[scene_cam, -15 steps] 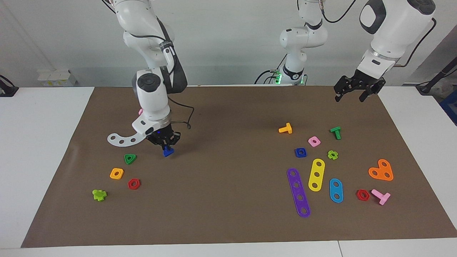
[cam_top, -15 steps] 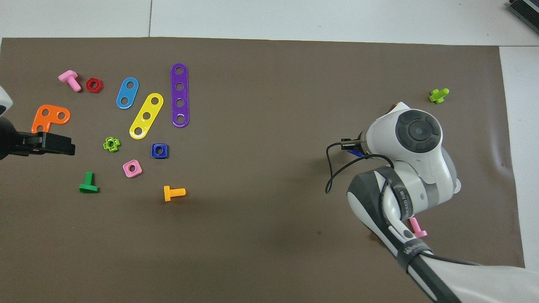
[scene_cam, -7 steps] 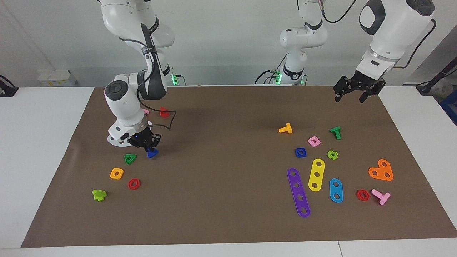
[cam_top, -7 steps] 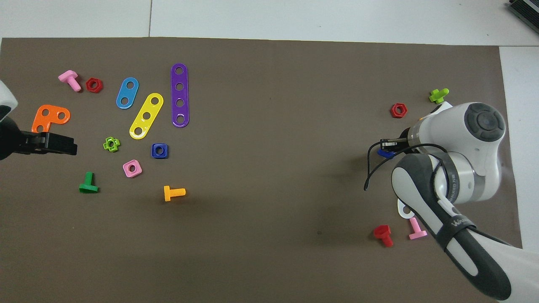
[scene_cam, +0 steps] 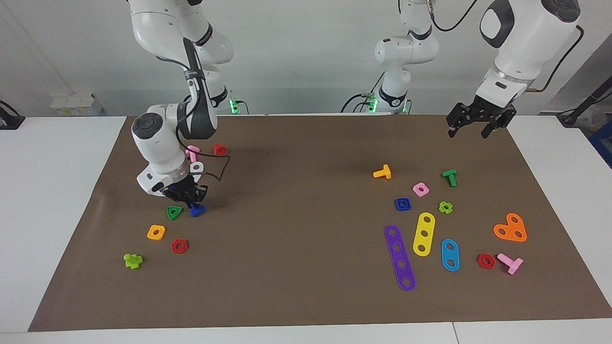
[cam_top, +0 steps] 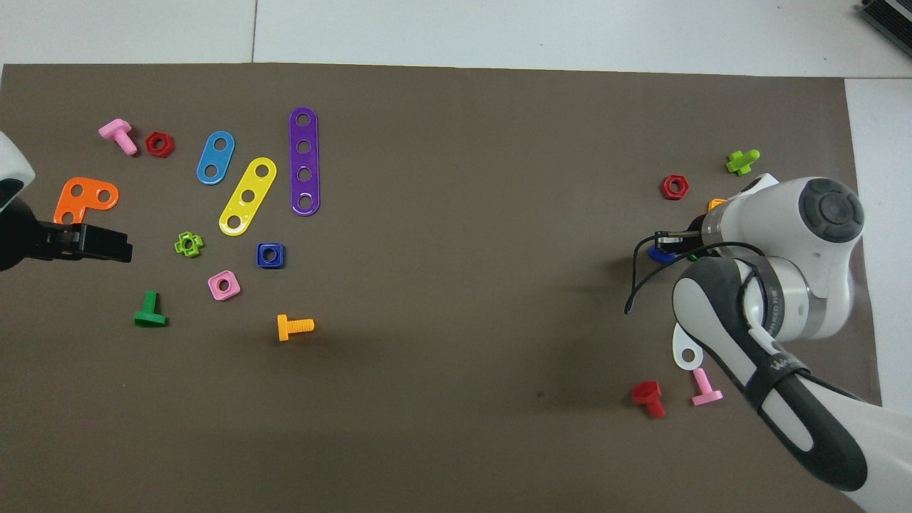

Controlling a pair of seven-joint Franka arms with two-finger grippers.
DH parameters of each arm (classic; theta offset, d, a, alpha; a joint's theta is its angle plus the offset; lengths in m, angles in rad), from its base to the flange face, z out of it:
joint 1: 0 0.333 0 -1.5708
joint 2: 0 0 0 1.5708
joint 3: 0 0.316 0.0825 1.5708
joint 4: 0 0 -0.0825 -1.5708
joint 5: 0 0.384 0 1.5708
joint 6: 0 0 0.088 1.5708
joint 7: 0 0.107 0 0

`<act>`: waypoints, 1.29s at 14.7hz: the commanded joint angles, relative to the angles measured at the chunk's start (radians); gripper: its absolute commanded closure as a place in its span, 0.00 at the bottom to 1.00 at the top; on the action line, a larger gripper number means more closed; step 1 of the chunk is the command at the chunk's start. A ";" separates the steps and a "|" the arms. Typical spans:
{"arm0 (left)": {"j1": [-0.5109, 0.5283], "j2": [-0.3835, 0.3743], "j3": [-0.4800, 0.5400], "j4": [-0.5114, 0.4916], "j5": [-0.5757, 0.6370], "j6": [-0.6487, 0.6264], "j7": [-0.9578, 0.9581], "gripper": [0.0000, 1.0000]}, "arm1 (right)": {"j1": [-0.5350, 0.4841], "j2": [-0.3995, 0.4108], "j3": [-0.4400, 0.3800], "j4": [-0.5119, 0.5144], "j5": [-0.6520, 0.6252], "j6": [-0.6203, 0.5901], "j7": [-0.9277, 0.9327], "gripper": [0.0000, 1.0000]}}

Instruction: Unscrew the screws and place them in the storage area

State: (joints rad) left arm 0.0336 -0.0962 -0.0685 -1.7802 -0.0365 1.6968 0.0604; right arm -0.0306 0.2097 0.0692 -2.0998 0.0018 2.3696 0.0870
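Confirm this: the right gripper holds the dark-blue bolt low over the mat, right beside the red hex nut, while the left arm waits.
Wrong on one point. In the facing view the right gripper holds the dark-blue bolt low over the mat beside the green triangular nut, not the red hex nut, which lies farther from the robots. The left arm does wait, its gripper open.

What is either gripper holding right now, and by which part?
The right gripper is shut on the dark-blue bolt, gripping its stem from above with the triangular head lowest, beside the green triangular nut. The left gripper holds nothing.
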 commanded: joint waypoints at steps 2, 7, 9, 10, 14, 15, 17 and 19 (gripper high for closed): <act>-0.012 0.003 0.009 0.004 0.026 0.004 0.002 0.00 | -0.011 0.000 0.012 0.003 0.026 0.014 0.007 0.36; -0.012 0.001 0.009 0.001 0.026 -0.003 0.001 0.00 | -0.008 -0.053 0.011 0.084 0.026 -0.114 0.005 0.03; -0.012 0.001 0.009 0.002 0.026 -0.005 0.001 0.00 | -0.005 -0.108 0.014 0.101 0.026 -0.171 0.005 0.03; -0.012 0.001 0.009 0.001 0.026 -0.005 0.001 0.00 | -0.003 -0.140 0.017 0.101 0.026 -0.190 0.005 0.03; -0.009 0.001 0.010 0.002 0.026 -0.006 0.001 0.00 | 0.011 -0.219 0.018 0.212 0.026 -0.387 0.005 0.02; -0.009 0.001 0.010 0.002 0.026 -0.008 0.001 0.00 | 0.012 -0.220 0.017 0.280 0.026 -0.459 0.005 0.02; -0.008 0.001 0.010 0.002 0.026 -0.008 0.001 0.00 | 0.012 -0.214 0.017 0.394 0.026 -0.576 0.005 0.02; -0.008 0.001 0.010 0.002 0.026 -0.008 0.001 0.00 | 0.012 -0.208 0.017 0.472 0.024 -0.659 0.005 0.01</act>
State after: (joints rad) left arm 0.0335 -0.0952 -0.0643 -1.7803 -0.0348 1.6950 0.0604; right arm -0.0151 -0.0324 0.0842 -1.7247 0.0029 1.7881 0.0901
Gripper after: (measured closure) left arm 0.000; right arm 0.018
